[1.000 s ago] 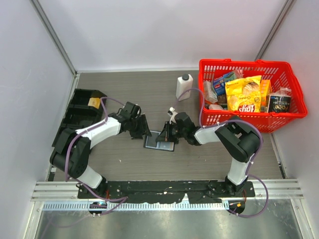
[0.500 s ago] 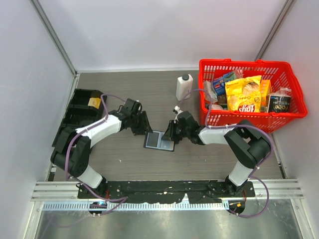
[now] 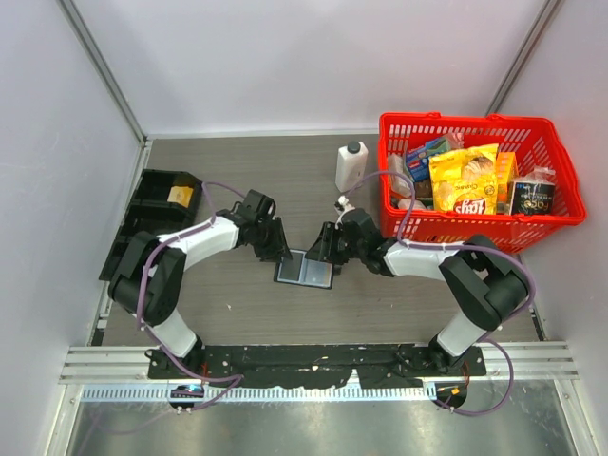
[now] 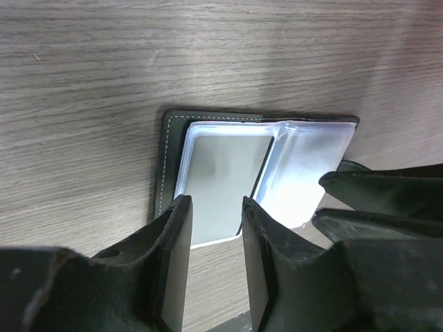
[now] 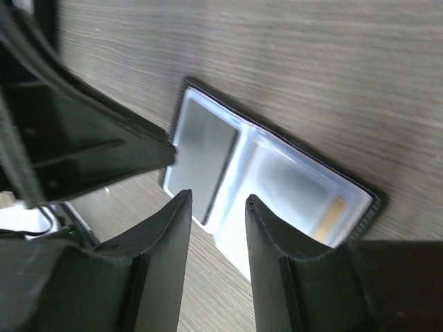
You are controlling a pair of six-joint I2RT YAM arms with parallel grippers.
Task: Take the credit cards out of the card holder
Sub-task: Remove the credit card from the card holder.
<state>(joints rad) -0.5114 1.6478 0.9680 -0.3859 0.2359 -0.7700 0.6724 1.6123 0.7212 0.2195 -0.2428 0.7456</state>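
Observation:
The black card holder lies open flat on the table between my two grippers. Clear inner sleeves face up. In the left wrist view the holder has a pale blue-grey credit card in one sleeve. In the right wrist view that card shows again, and a yellowish-orange card edge shows in the other sleeve. My left gripper is open and empty just above the holder's edge. My right gripper is open and empty over the opposite side.
A red basket full of groceries stands at the right. A white bottle stands beside it. A black compartment tray sits at the left edge. The two grippers' fingers are close together over the holder.
My left gripper has stayed near the holder's edge. My right arm's elbow has swung right, with its gripper staying near the holder. The holder has not moved.

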